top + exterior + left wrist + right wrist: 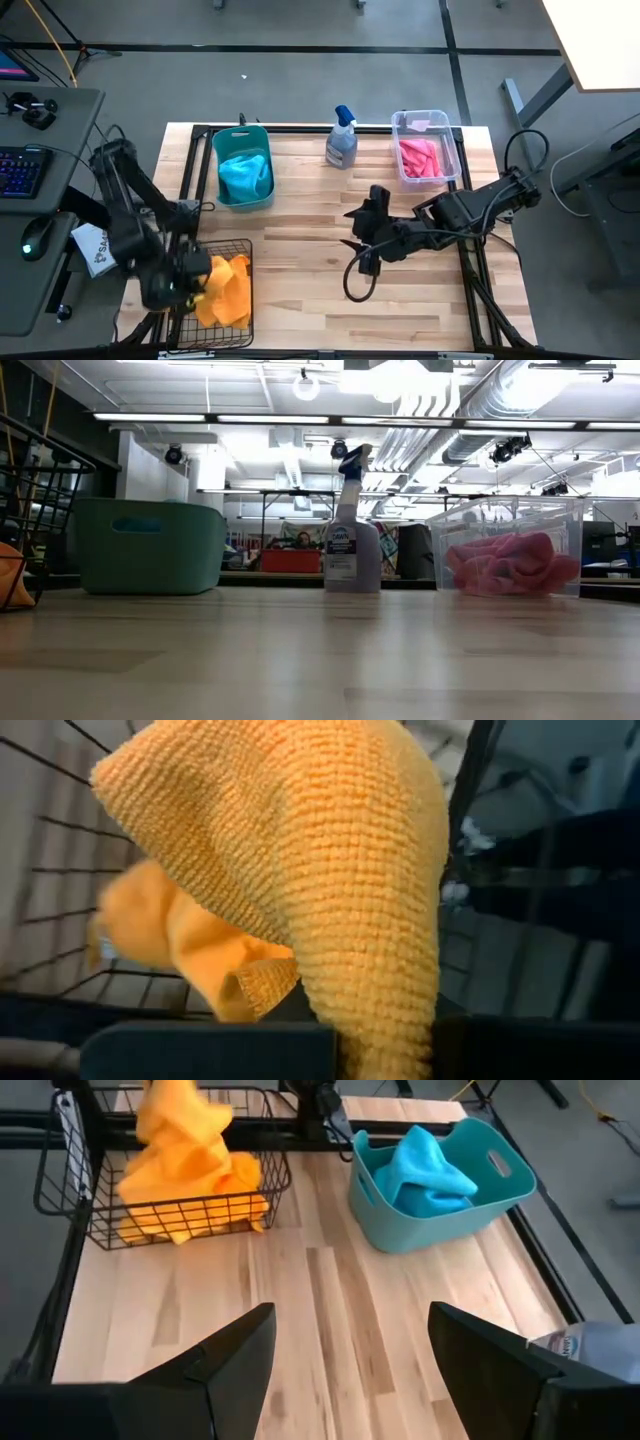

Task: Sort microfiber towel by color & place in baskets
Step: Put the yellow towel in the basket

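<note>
My left gripper [193,280] is over the black wire-mesh basket [238,250] at the table's near left, shut on an orange-yellow towel [330,870]. More orange-yellow cloth [190,1205] lies in the basket. A blue towel [245,175] lies in the teal tub [222,195]. Pink towels [420,158] lie in the clear bin [452,160]. My right gripper [357,238] is open and empty above the middle of the table, fingers pointing toward the table's left. My left gripper pinches a bunched part of the orange-yellow towel [385,1035] between its two fingers; one layer or several, I cannot tell. The towel bulges up past the fingers and reaches above the basket's rim [180,1125]. Its lower part meets the cloth in the basket.
A spray bottle [342,140] with a blue trigger stands at the far edge between the tub and the bin. A dark cable loop [355,285] hangs from the right arm above the table. Bare wood shows in the middle and near side.
</note>
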### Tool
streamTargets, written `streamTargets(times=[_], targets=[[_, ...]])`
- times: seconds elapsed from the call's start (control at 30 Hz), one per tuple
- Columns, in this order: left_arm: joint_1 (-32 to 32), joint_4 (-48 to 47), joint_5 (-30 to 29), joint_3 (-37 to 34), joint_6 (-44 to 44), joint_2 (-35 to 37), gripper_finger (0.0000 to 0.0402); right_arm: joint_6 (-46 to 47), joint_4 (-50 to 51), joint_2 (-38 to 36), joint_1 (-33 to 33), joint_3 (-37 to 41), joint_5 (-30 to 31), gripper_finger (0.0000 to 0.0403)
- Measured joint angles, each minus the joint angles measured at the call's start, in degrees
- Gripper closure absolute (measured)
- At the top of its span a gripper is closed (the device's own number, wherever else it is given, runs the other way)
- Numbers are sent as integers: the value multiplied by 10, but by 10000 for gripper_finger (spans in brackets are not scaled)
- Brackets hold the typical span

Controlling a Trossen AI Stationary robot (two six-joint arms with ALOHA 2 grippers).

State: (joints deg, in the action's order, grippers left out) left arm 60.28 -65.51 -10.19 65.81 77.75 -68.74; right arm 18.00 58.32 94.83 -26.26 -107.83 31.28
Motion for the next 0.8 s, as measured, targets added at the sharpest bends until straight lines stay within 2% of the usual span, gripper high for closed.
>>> streamTargets(times=[0.13,0.3,0.4,0.57,0.8], targets=[[31,109,-53,-74,20,-37,401,-3,-1,0,0,0,19,144],[-1,235,-71,-155,-9,-67,401,0,-1,0,4,0,27,144],[-31,221,-59,-176,-28,-84,401,1,-1,0,8,0,28,144],[-54,170,7,-181,-83,-97,381,15,-1,0,12,0,27,144],[-71,192,59,-145,-177,-81,289,16,-1,0,12,0,25,144]])
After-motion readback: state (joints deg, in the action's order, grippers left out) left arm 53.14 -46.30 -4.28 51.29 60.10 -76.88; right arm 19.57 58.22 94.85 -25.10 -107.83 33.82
